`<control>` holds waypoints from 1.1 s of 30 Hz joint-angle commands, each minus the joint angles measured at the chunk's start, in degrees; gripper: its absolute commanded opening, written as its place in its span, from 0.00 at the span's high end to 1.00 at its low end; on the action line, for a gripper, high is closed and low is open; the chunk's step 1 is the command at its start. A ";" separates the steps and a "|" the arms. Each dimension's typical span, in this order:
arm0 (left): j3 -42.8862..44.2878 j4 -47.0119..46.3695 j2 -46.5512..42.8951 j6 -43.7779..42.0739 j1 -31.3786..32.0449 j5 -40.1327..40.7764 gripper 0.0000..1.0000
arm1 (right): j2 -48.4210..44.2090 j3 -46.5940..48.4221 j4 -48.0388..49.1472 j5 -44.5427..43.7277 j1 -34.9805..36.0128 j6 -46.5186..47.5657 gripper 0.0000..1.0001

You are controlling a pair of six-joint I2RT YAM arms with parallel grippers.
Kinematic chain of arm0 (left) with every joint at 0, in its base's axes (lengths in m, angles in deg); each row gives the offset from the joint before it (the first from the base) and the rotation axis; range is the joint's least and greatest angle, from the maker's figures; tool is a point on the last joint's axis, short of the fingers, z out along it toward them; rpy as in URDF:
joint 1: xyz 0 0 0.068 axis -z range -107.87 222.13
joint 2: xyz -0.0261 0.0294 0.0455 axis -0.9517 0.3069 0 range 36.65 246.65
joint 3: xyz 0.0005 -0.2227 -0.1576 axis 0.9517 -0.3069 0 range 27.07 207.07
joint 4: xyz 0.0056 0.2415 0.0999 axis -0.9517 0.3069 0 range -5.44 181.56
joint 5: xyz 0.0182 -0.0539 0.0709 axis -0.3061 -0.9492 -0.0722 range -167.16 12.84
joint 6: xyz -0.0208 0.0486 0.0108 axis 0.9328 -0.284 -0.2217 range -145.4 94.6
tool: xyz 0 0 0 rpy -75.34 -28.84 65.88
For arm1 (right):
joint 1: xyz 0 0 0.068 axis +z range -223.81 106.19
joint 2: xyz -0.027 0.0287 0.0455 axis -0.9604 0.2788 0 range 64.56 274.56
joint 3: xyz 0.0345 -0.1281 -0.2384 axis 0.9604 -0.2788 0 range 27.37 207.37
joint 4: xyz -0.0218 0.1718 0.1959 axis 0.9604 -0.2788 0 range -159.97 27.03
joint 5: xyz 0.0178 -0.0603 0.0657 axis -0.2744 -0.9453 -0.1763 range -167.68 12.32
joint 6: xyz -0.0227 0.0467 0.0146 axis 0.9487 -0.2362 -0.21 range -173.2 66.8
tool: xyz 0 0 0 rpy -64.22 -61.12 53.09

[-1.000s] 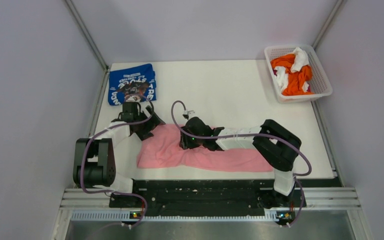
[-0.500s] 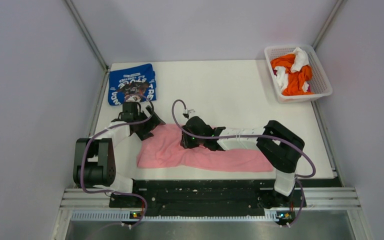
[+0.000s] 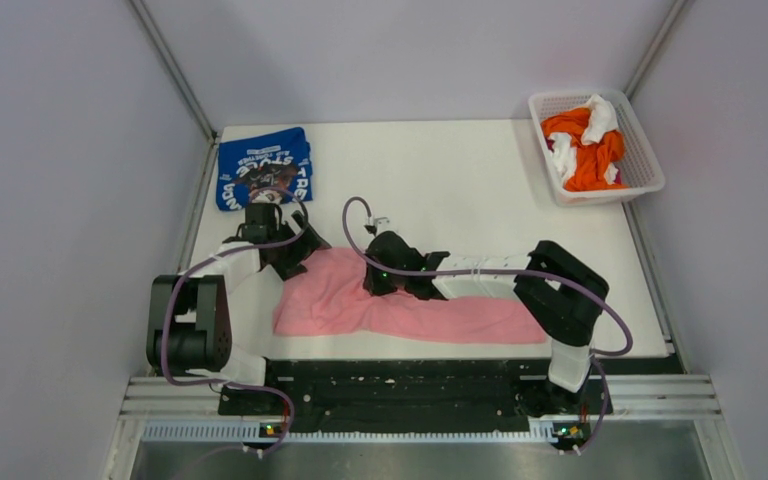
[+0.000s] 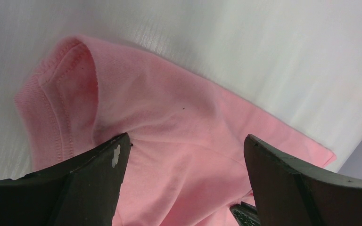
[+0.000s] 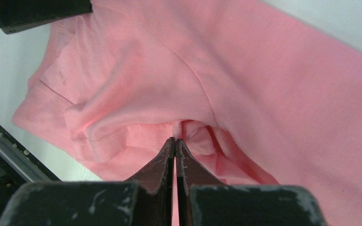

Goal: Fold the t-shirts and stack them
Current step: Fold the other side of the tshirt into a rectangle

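A light pink t-shirt point(image 3: 440, 315) lies crumpled lengthwise along the near edge of the table. My right gripper point(image 3: 373, 284) is down on its upper middle part. In the right wrist view that gripper point(image 5: 175, 140) is shut, its tips pinching a small fold of the pink t-shirt point(image 5: 264, 70). My left gripper point(image 3: 290, 255) hovers over the shirt's far left end. Its jaws point(image 4: 186, 137) are wide open above the pink cloth point(image 4: 169, 103), near a hemmed sleeve. A royal blue t-shirt point(image 3: 263, 167) with white lettering lies folded at the far left corner.
A white lattice basket point(image 3: 650, 165) at the far right corner holds orange and white clothes point(image 3: 585, 140). The black rail of the arm bases point(image 3: 400, 385) runs along the table's near edge. One finger of the left gripper point(image 5: 37, 9) shows at the top left of the right wrist view.
My right gripper's jaws have closed on a fold of the pink t-shirt. The left gripper has stayed open and still.
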 commanded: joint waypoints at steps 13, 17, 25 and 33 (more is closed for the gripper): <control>0.96 3.11 3.10 -1.51 -0.18 4.43 0.06 | -7.00 -1.43 -6.11 0.70 1.02 -3.29 1.00; 1.13 3.60 2.94 -1.58 -0.18 5.09 0.06 | -6.77 -2.06 -6.19 2.68 1.00 -4.84 1.00; 1.27 4.19 2.84 -1.66 -0.18 5.96 0.06 | -8.30 -4.74 -9.26 5.13 1.10 -8.98 1.00; 1.66 4.87 2.75 -2.21 -0.18 5.76 0.06 | -8.94 -5.99 -7.53 3.41 1.05 -8.85 0.88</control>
